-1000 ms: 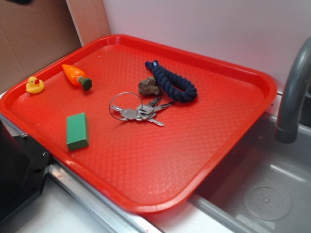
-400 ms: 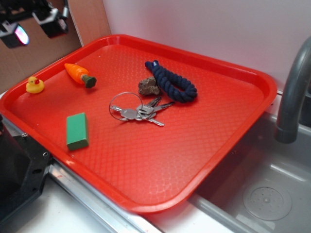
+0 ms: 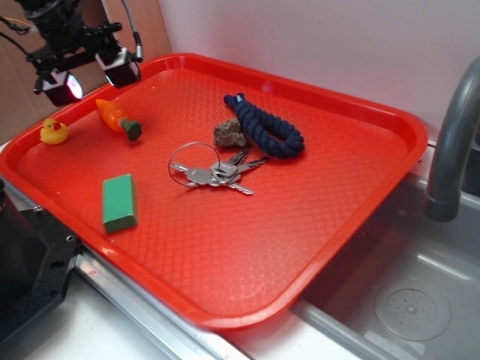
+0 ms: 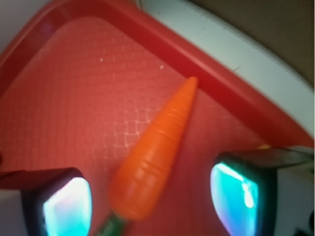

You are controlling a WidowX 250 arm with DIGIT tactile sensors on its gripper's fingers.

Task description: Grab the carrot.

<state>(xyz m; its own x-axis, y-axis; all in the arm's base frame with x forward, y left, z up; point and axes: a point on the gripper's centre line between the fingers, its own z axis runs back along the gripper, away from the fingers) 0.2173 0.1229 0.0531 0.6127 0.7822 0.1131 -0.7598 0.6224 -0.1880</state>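
Since the earlier frame, the pincer (image 3: 91, 75) had dropped lower over the tray's (image 3: 360, 120) far left corner, fingers (image 4: 64, 204) spread either side of the carrot (image 3: 118, 118), which lay flat near the rim, between the duck (image 3: 53, 132) and the keys (image 3: 214, 174).

Gripper (image 3: 91, 75): absent a second ago, has come down from the top-left, jaws spread over the carrot.
Carrot (image 3: 118, 117): shifted slightly.
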